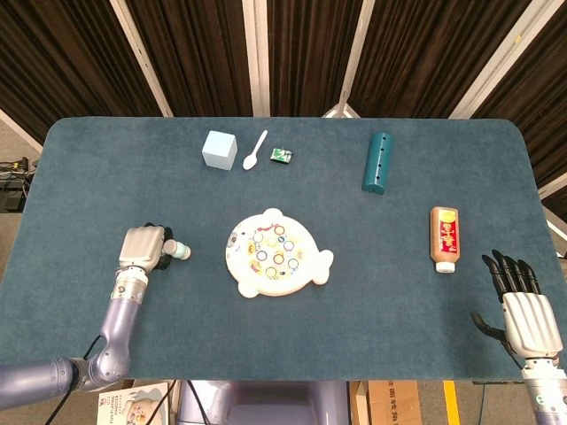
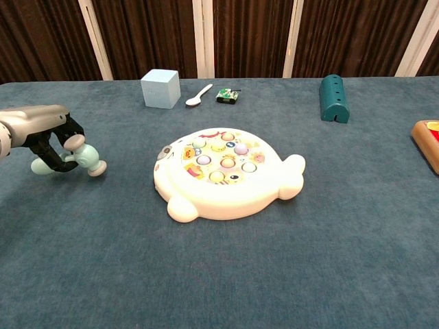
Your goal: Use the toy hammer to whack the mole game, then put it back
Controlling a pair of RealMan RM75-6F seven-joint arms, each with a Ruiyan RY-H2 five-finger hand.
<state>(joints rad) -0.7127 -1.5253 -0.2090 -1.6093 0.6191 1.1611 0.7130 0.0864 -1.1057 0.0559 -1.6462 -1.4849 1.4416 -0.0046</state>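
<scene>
Hammer [image 2: 75,159] sits in left hand [image 2: 42,133], fingers wrapped round its handle, left of game [image 2: 223,173]; right hand [image 1: 524,312] idle, fingers spread, so best to firm the grip, lift clear of table [image 2: 288,274], then swing head squarely onto a mole.

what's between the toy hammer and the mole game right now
Nothing: in both the head and chest views only bare blue table cloth separates the toy hammer, held in the left hand, from the mole game.
</scene>
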